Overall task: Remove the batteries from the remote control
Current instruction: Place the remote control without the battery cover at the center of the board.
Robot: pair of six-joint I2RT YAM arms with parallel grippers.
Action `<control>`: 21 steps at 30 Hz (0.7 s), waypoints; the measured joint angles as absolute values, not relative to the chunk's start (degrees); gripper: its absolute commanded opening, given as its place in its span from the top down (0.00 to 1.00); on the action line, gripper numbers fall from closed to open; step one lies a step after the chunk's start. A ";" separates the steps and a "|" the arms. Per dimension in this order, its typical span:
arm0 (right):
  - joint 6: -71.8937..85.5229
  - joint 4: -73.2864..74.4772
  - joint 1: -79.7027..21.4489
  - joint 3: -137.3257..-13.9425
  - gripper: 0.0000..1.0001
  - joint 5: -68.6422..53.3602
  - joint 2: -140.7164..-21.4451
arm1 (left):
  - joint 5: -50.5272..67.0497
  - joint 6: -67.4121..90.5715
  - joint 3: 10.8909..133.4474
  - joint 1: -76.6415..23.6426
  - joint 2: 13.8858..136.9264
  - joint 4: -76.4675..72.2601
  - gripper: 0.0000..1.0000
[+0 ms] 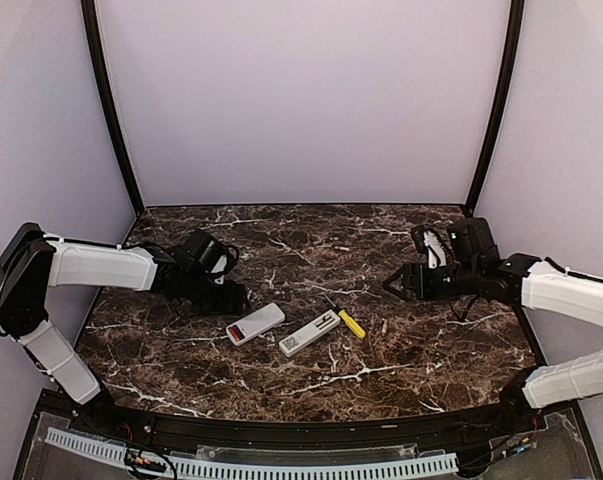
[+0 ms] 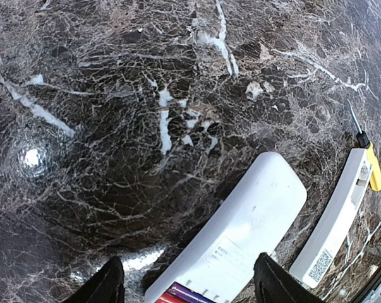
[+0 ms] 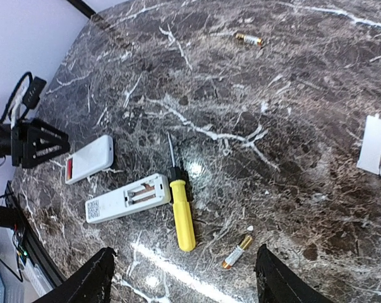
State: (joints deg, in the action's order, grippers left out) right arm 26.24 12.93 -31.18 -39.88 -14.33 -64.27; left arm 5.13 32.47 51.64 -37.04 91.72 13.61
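Top external: high at the near side, looking down and forward over the whole marble table (image 1: pixel 411 330) to the back wall (image 1: pixel 301 100).
Left wrist: very close to the table, facing down. White remote (image 2: pixel 241 240) fills lower centre; second remote (image 2: pixel 335 233) and screwdriver (image 2: pixel 373 167) at right edge.
Right wrist: farther back, oblique, facing across the table; the same three items sit lower left.
All views share them.

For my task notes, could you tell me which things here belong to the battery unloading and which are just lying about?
Job: loaded remote; batteries in it; emptied remote; loose battery; second loose battery; yellow-handled screwdriver.
Lying about: white flat pieces.
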 measured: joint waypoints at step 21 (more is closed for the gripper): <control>26.83 9.41 -42.06 -43.42 0.39 -13.26 -86.61 | 10.02 31.31 48.82 -35.83 92.92 9.80 0.32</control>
State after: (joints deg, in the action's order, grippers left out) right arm 26.83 9.41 -42.06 -43.42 -13.26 -86.61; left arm 10.02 31.31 48.82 -35.83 92.92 9.80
